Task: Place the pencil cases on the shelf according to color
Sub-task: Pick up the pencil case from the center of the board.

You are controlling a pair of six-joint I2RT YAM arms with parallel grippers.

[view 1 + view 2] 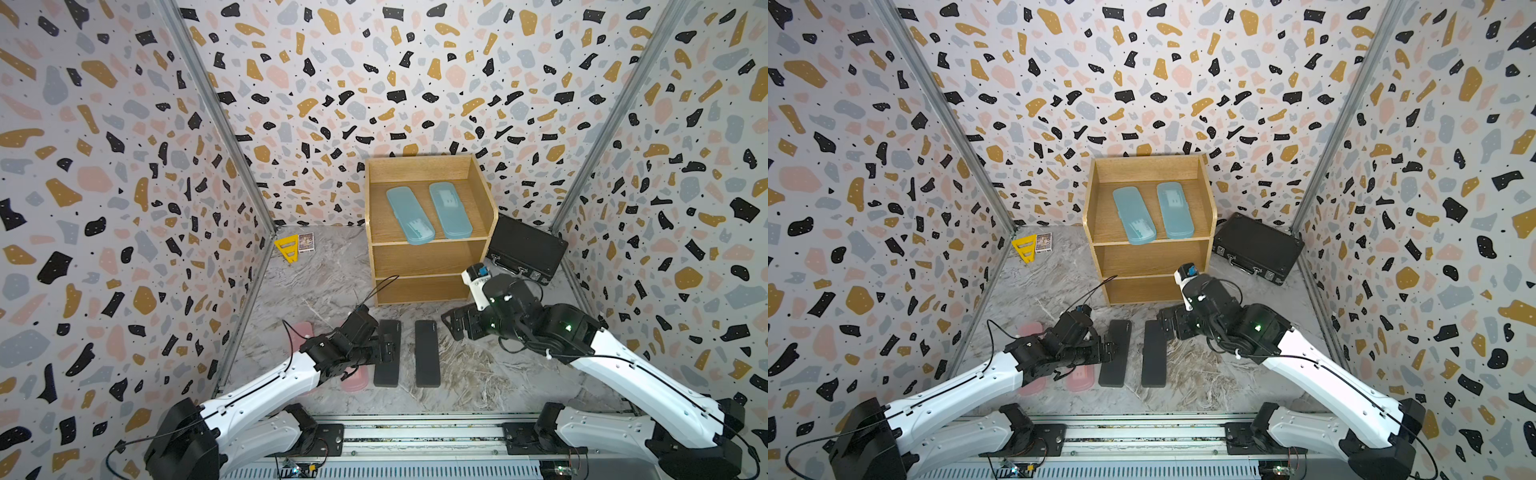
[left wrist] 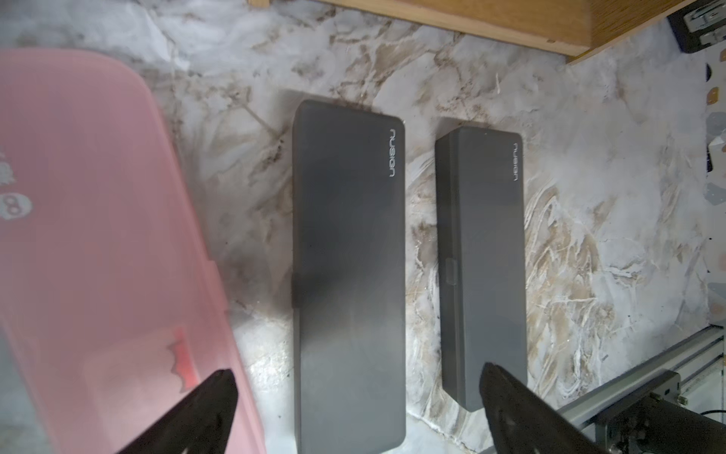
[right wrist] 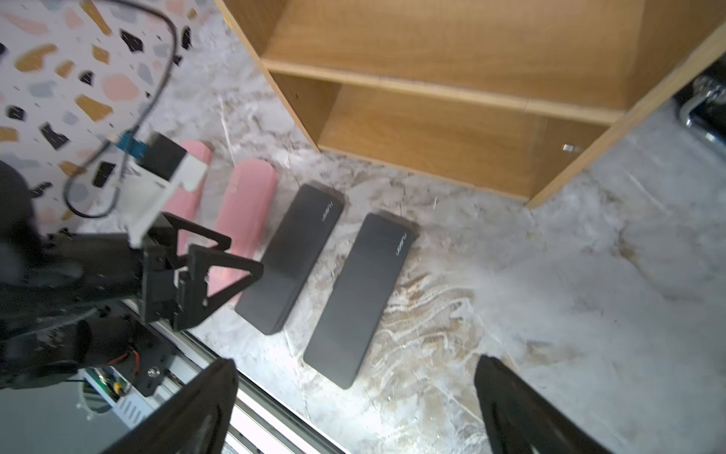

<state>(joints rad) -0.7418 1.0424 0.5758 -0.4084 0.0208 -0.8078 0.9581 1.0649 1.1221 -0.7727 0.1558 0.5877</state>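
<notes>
Black pencil case (image 1: pixel 386 372), lower centre in a top view, points lengthwise at the shelf (image 1: pixel 428 257), beneath the spread, empty left pincer (image 2: pixel 355 377); right pincer (image 3: pixel 357 359), likewise spread and empty, sits farther off.

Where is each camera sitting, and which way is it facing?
Top views: high overhead, looking down and forward at the shelf; both arms show.
Left wrist: on its arm, looking down onto the black cases; open left gripper shows.
Right wrist: on its arm, facing the shelf's lower tiers; open right gripper shows.
Shared: all views show the black cases.
</notes>
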